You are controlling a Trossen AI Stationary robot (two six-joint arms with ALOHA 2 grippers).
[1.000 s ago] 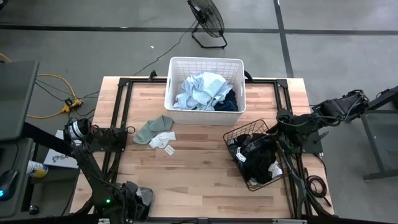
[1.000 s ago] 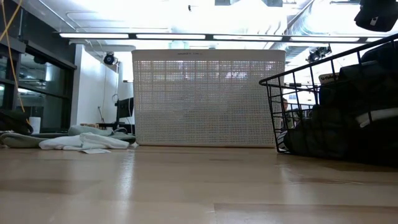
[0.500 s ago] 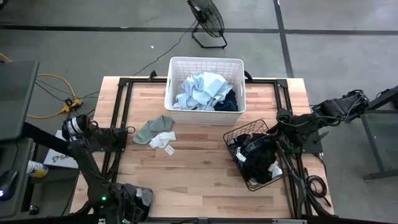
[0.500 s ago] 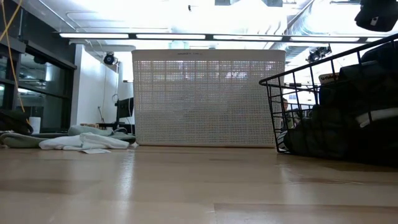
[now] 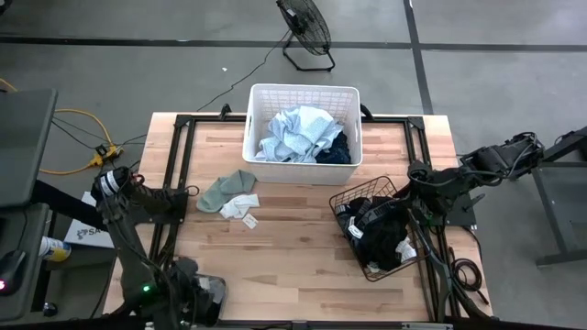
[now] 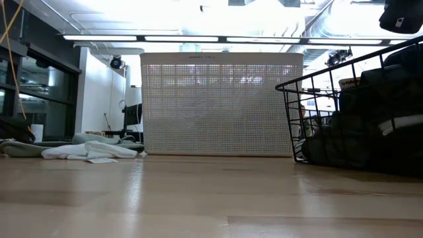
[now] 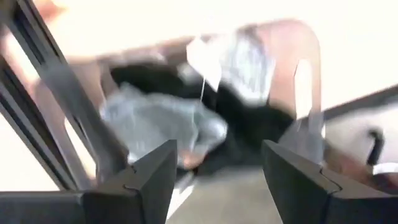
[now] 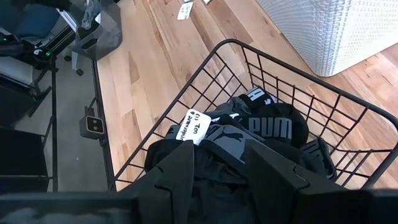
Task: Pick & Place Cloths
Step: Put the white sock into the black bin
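High view: we count blue cloths (image 5: 298, 133) in the white basket (image 5: 304, 93) at the surface's far edge, black cloths (image 5: 381, 234) in the wire basket (image 5: 349, 198) by the right edge, and a green and white pair (image 5: 231, 194) loose mid-left. Left claw (image 5: 204, 298), spread and empty, sits low at the near-left corner; right claw (image 5: 415, 183), part-spread and empty, hangs above the wire basket.

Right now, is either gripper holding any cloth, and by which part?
No. The left gripper stands open over a grey and black cloth heap; the right gripper hovers open above black garments.
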